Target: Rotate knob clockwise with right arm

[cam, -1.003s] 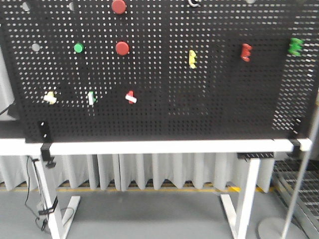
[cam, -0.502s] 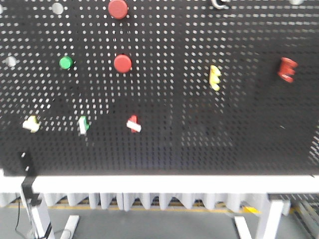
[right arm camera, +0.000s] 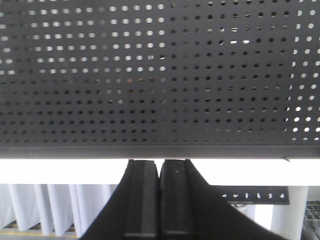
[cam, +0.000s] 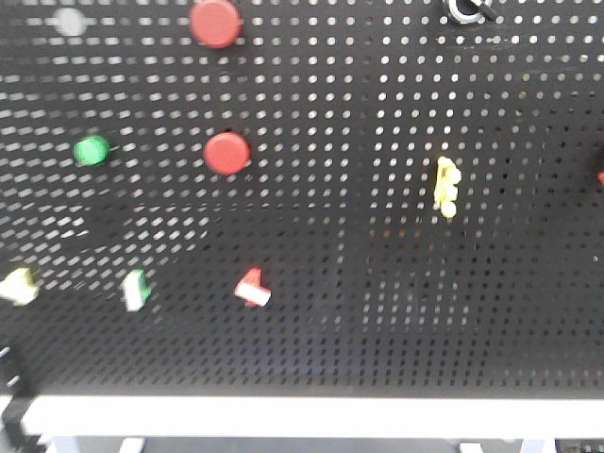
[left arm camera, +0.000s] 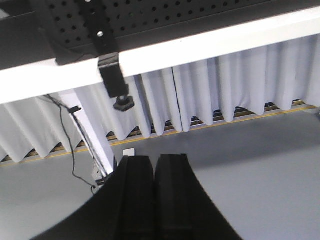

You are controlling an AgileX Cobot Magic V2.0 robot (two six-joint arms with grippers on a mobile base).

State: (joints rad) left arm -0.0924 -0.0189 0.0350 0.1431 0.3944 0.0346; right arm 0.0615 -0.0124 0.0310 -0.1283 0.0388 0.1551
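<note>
The knob sits at the top edge of the front view, right of centre, on the black pegboard; only its silvery ring and black pointer show, cut off by the frame. No arm shows in the front view. My right gripper is shut and empty, its tips at the white table edge just below the pegboard's lower rim. My left gripper is shut and empty, low over the grey floor, below the table edge.
The pegboard carries two red buttons, a green button, a yellow fitting, a red-white switch, a green-white switch and a yellowish switch. A black clamp and table leg stand near the left gripper.
The front view has closed in on the pegboard: fittings look larger and have spread outward, the green fitting at right left the frame, the red one is cut off at the right edge, and the table legs dropped from view.
</note>
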